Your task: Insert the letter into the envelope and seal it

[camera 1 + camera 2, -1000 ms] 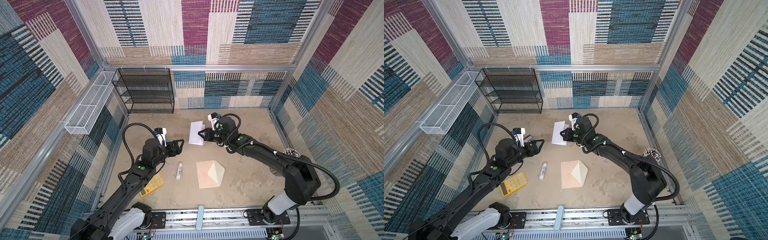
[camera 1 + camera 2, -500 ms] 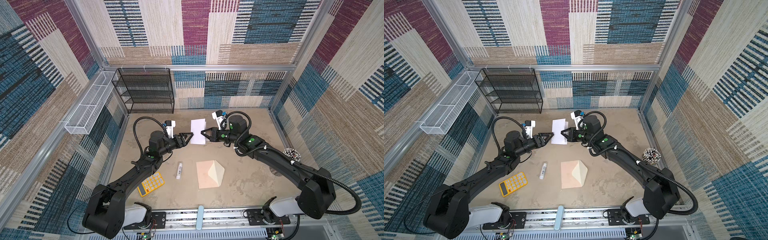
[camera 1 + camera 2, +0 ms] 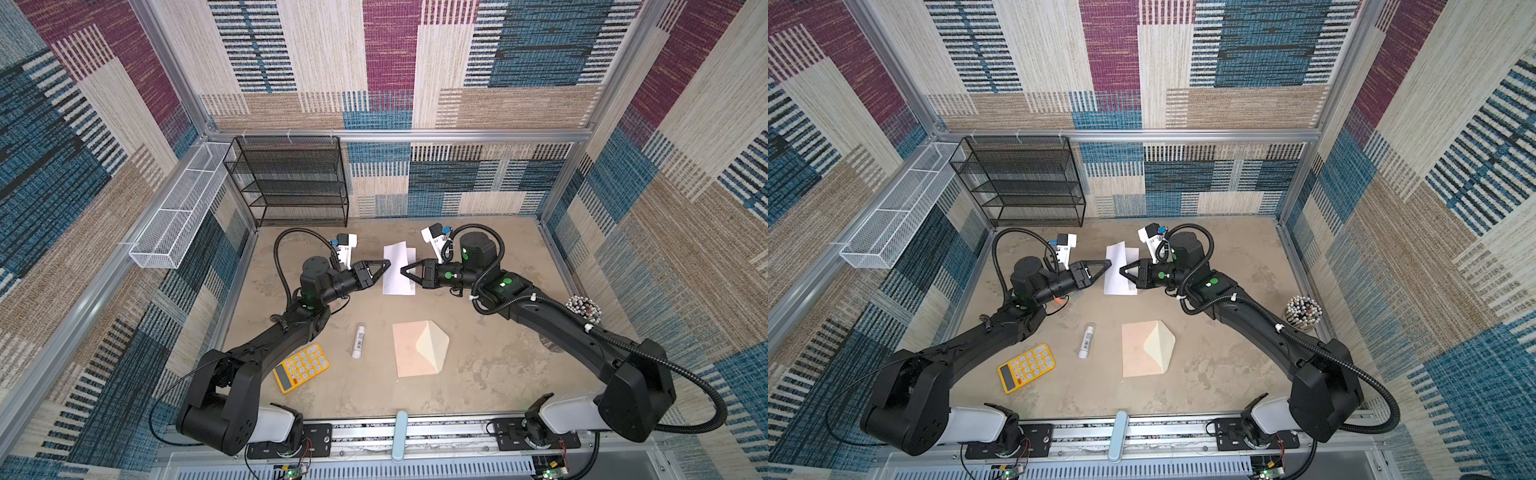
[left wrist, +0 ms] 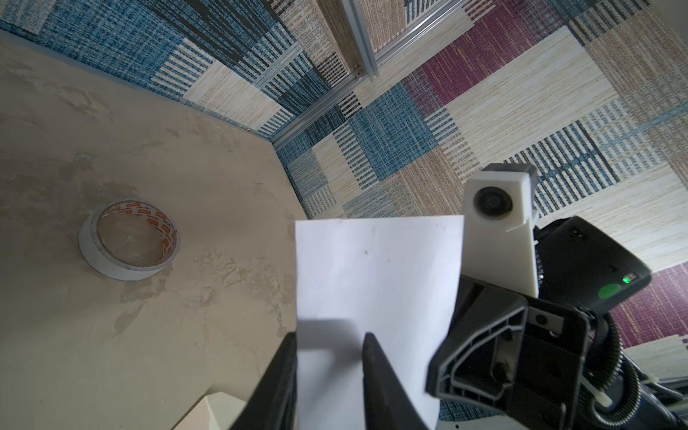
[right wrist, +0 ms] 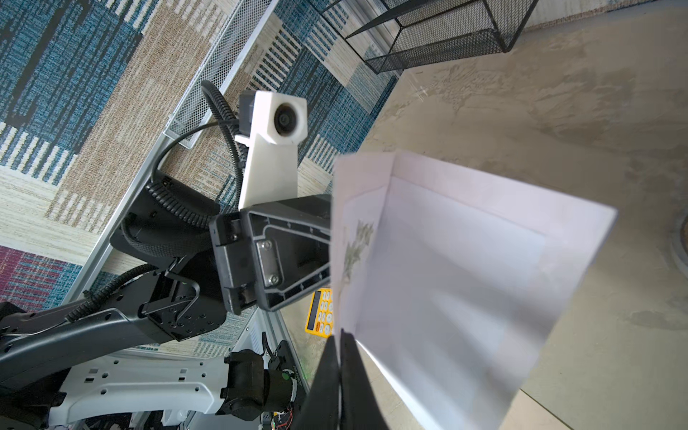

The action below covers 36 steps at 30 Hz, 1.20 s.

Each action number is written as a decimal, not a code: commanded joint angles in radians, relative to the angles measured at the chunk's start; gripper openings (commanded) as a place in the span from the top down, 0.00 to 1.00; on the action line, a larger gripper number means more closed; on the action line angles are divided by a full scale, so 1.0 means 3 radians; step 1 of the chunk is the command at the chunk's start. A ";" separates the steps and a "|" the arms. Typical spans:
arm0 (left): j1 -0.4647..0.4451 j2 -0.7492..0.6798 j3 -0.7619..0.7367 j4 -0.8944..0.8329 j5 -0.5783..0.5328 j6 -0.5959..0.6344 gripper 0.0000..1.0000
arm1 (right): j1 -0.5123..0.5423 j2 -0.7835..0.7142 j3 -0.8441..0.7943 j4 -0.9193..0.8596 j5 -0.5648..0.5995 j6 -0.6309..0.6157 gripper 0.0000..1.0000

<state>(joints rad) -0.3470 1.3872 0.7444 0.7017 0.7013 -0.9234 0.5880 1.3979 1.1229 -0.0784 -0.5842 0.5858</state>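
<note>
At the far middle of the surface (image 3: 498, 365), the letter (image 3: 398, 284) hangs in the air between the two claws, clear of the sand-coloured top. The right claw (image 3: 402, 270) is clamped together on its right edge; the right wrist view shows the folded sheet (image 5: 446, 279) fanning out from those pinched jaws, dark print along one side.

The change is on the left. A second ago the left claw (image 3: 386, 266) stood wide apart, well off to the left of the sheet. It has since swung in to the sheet's left edge and its jaws have narrowed. In the left wrist view the claw (image 4: 329, 342) sits astride the paper (image 4: 376, 268) with a gap showing, so the jaws are apart and I judge they are not yet pinching.

The envelope (image 3: 415, 349) lies flat at the near middle, well apart from the letter, its cream flap folded open to the right and nothing inside.

As I read it, a two-sided hold is about to form, which should keep the floppy sheet taut for carrying toward the envelope. Insertion and sealing are both still to do.
</note>
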 commanded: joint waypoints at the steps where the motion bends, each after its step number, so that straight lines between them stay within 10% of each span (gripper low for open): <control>1: 0.0010 -0.0011 -0.0001 0.0243 0.0118 -0.0077 0.74 | -0.0025 -0.0046 -0.0028 0.0082 -0.0039 -0.0011 0.92; 15: 0.0013 -0.0009 0.0023 0.0278 0.0157 -0.0108 0.94 | -0.0104 -0.0109 -0.0168 0.0133 -0.0053 0.0021 0.88; 24: 0.0012 -0.0030 0.0039 0.0314 0.0182 -0.0148 1.00 | -0.0239 -0.0236 -0.0503 0.0419 -0.0043 0.0096 0.35; 36: 0.0011 0.0019 -0.0027 0.0487 0.0236 -0.0322 1.00 | -0.0416 -0.0124 -0.1095 0.1773 -0.0728 0.0531 0.25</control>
<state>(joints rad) -0.3428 1.3895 0.7418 0.7837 0.7628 -0.9962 0.4641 1.3548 0.8024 0.2920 -0.7311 0.7044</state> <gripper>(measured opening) 0.049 0.749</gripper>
